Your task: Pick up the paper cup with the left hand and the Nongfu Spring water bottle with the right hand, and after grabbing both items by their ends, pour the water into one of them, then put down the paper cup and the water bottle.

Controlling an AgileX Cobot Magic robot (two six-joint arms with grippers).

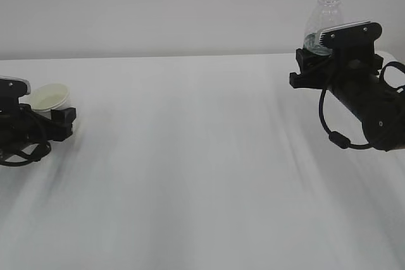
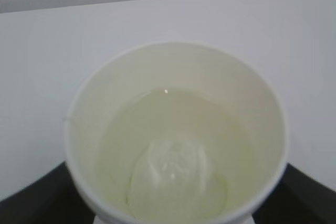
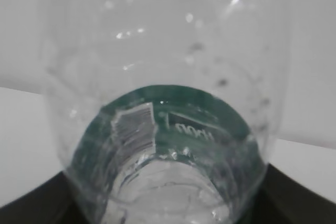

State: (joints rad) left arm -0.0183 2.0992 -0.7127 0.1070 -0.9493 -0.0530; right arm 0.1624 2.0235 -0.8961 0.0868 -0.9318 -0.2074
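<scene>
Fingers (image 3: 31, 203) half-hidden behind bottle (image 3: 157, 77)

One paper cup (image 1: 50, 97) holding water (image 2: 173, 150), one Nongfu Spring water bottle (image 1: 324, 20), two black arms, each with one end effector, on one white surface (image 1: 190, 169).

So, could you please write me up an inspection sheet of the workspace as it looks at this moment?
Surface: plain white table, bare in the middle.
Job's things: small white paper cup at far left, clear water inside; clear plastic bottle with dark green label at right, upright, capless.
Clutter: nothing seen.
Grippers: left pincer around the cup, grip unclear; right pincer clamped on the bottle's lower part.
Cables: black cable looping under the right arm; another coiled by the left arm.
Surroundings: blank pale wall.
</scene>
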